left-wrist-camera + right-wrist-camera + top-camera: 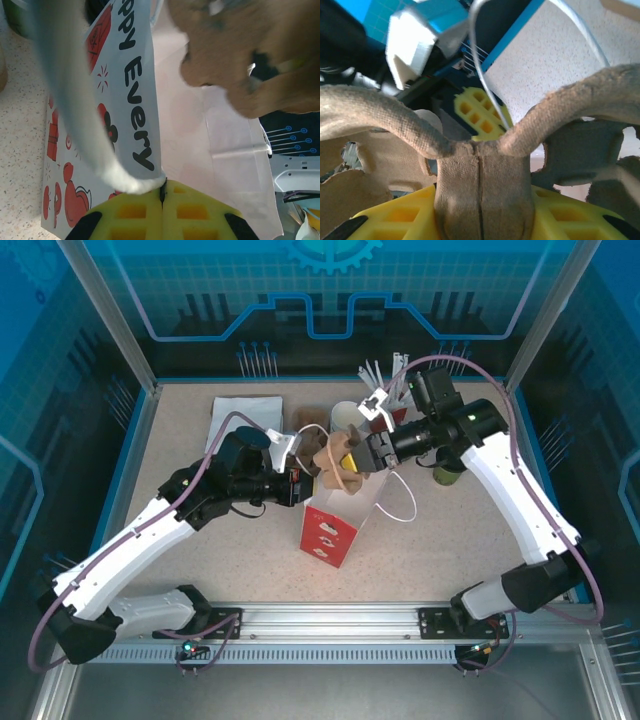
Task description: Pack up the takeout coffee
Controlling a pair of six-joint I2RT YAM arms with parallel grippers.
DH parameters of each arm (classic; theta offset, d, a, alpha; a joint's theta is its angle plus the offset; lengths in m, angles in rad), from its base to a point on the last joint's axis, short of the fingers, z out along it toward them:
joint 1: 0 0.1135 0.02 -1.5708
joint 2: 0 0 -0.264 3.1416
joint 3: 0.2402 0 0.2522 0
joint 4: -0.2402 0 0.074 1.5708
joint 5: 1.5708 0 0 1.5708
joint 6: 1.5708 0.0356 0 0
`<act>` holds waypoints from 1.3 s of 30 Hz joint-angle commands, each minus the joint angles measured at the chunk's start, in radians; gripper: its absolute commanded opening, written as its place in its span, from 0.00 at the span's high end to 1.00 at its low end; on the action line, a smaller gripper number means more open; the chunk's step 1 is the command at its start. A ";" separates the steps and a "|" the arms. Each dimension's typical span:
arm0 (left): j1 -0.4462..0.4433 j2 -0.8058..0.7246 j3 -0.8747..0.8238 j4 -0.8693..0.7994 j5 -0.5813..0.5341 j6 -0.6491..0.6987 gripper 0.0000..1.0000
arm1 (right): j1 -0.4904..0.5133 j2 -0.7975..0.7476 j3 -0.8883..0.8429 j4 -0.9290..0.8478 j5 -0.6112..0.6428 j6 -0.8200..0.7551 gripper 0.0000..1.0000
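left gripper (296, 484) pinched shut on bag (330, 530) rim | right gripper (372, 453) clamped on pulp carrier (338, 462) at bag mouth | cup (447, 476) on table (450, 540), outside bag, right of it

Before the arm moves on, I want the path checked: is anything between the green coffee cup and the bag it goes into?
Yes. The pulp cup carrier, clamped in the right gripper, sits over the mouth of the paper bag. The green cup stands off to the bag's right.
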 commanded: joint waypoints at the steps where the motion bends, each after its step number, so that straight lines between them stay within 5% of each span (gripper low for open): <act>1: -0.005 -0.004 0.000 0.041 0.025 0.012 1.00 | 0.008 0.013 0.000 -0.072 0.013 -0.053 0.58; 12: -0.006 -0.023 -0.025 0.027 0.012 0.012 1.00 | 0.005 0.078 0.021 -0.250 0.258 -0.212 0.58; 24: -0.018 -0.024 -0.033 0.029 0.028 0.008 1.00 | 0.030 0.092 0.017 -0.254 0.494 -0.157 0.59; 35: -0.024 -0.015 -0.021 0.041 0.032 0.004 1.00 | 0.065 0.099 0.009 -0.271 0.589 -0.128 0.59; 39: -0.029 -0.007 -0.017 0.039 0.034 0.007 1.00 | 0.046 0.084 0.002 -0.238 0.526 -0.084 0.59</act>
